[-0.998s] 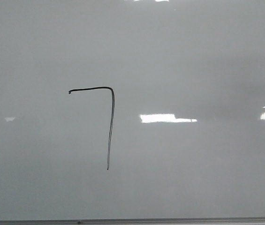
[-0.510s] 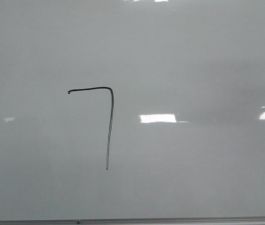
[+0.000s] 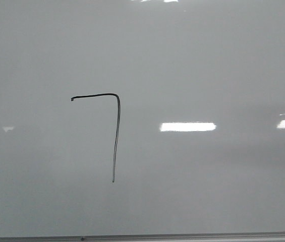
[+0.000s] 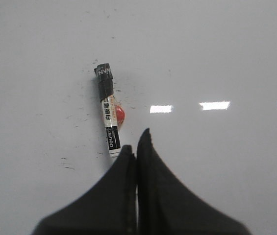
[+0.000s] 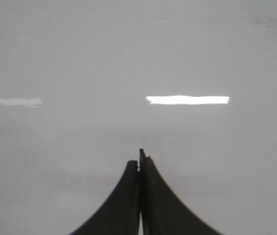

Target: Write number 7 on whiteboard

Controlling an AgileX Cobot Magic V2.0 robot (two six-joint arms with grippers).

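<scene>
A finished number 7 [image 3: 115,132] stands in thin black marker on the whiteboard [image 3: 208,60], which serves here as the bench and fills the front view. The figure sits left of the board's middle, its short top stroke bending through a rounded corner into a long, nearly upright downstroke that ends well above the thin grey metal strip [image 3: 192,235] along the near edge. Bright rectangular glare patches [image 3: 187,126] lie to the right of the figure, apart from the ink.

In the left wrist view, the left pincer [image 4: 136,143] has its two dark fingers pressed together with nothing between them. Just beyond its tips a marker [image 4: 108,111] lies flat on the board, black cap pointing away from the pincer, with a small red object [image 4: 120,115] touching its side; faint black specks dot the surface around it.

In the right wrist view, the right pincer [image 5: 139,159] is likewise drawn closed and holds nothing, hovering over bare glossy board.
</scene>
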